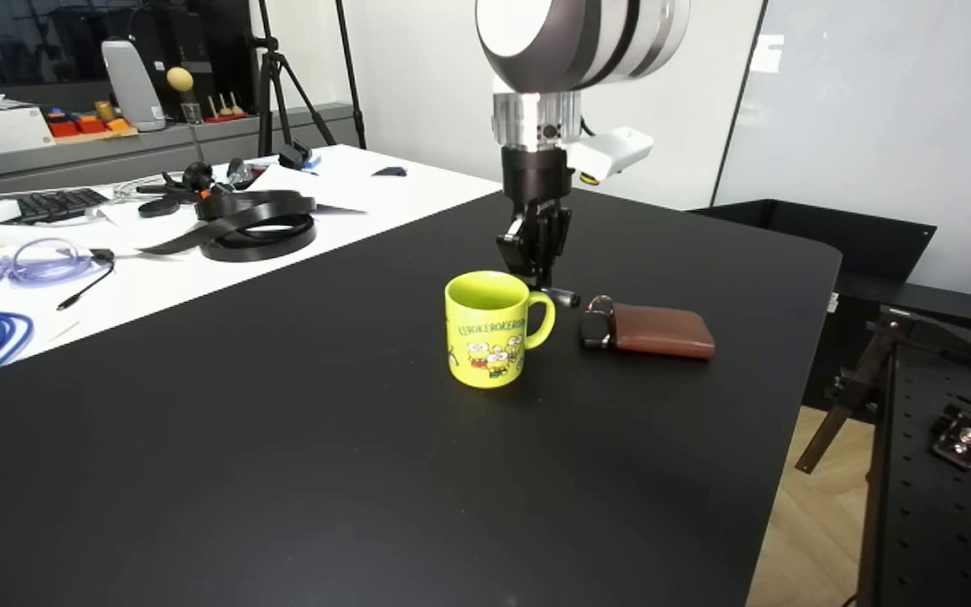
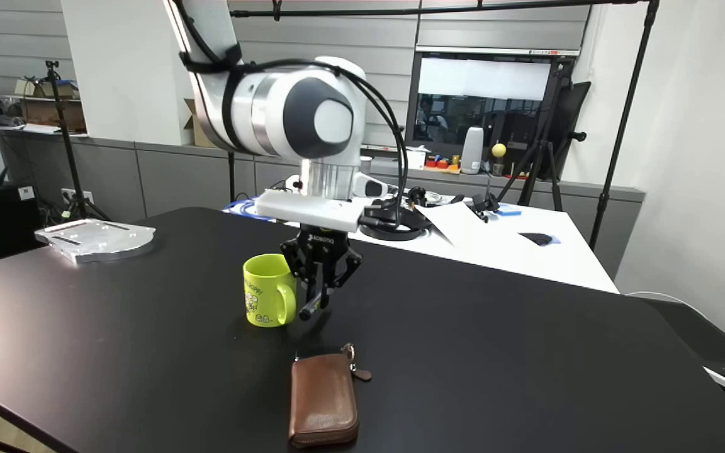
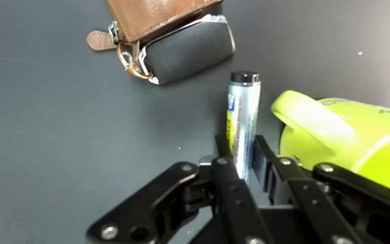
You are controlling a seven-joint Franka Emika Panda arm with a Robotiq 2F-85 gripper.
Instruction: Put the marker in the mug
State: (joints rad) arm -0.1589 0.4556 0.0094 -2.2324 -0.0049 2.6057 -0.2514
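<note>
Where the black worktop (image 2: 494,377) spreads beneath the arm (image 2: 331,126), I see the yellow-green mug (image 1: 485,333) upright, the jaws just beside it, drawn in and apparently pinching the silver marker (image 3: 244,112). From the marker, the mug sits toward three o'clock in the wrist view. Grasping looks done; next, it wants lifting clear, then tipping endwise over the mug.

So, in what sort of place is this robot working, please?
Probably a robotics lab or technical workroom, though I cannot be certain: an exterior view shows the robot arm, a black tripod and a keyboard.
</note>
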